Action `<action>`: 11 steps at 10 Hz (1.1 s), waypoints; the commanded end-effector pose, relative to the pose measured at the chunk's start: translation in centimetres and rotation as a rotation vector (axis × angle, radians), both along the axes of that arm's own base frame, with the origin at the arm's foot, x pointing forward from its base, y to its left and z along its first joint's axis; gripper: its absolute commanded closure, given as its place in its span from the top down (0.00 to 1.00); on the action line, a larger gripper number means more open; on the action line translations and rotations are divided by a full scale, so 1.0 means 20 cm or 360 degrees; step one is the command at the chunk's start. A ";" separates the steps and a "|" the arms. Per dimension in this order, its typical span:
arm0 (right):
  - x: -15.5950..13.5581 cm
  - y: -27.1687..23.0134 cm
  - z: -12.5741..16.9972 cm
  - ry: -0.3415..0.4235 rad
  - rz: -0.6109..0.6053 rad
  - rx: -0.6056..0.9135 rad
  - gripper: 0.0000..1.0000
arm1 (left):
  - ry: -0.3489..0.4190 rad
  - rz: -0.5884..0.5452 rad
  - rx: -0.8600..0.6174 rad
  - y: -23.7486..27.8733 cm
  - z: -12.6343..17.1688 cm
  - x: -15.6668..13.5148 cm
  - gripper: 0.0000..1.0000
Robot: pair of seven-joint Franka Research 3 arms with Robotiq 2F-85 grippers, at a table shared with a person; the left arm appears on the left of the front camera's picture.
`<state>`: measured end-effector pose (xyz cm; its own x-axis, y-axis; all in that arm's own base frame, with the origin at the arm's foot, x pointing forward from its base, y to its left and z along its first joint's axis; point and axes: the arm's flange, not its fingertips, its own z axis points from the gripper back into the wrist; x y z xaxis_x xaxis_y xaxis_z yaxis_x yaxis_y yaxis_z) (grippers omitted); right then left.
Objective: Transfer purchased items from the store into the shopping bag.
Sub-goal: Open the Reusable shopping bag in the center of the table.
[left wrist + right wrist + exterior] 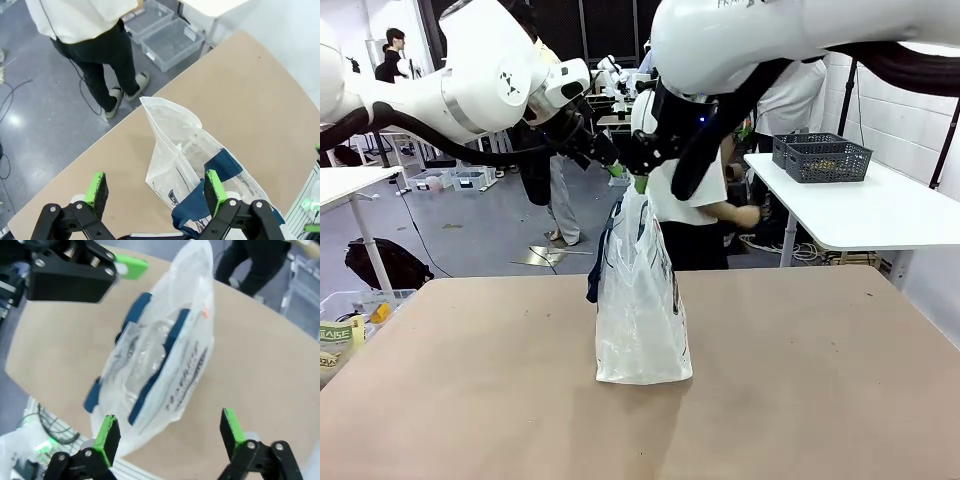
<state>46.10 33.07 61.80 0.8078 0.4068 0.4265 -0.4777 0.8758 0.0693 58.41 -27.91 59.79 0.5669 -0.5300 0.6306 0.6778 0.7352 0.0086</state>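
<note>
Front view: I read the flat brown desk [820,400] carrying the tall translucent white plastic shopping bag with dark blue strap handles [640,310], upright at its middle. Beyond, a dark grey lattice plastic basket [820,157] sits on a separate white desk [900,210], well apart. The left tool [156,192] and the right tool [170,434] hover above the bag mouth, jaws apart, gripping nothing. Bag contents are too blurred to identify; I judge loading incomplete, with no item in hand.
</note>
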 end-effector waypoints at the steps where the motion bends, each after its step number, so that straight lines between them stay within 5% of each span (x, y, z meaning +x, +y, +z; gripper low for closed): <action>1: 0.04 0.06 -0.03 0.0117 -0.0033 0.0118 1.00 | 0.0094 -0.0016 0.0009 0.00 -0.02 0.05 1.00; 11: 0.13 0.15 -0.33 0.0257 -0.0148 -0.0032 1.00 | 0.0301 -0.0105 0.0054 -0.06 -0.18 0.13 1.00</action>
<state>48.68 35.93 55.19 0.8869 0.3509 0.3004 -0.4029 0.9057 0.1314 60.67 -29.26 55.70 0.6396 -0.5855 0.4981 0.7095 0.6990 -0.0894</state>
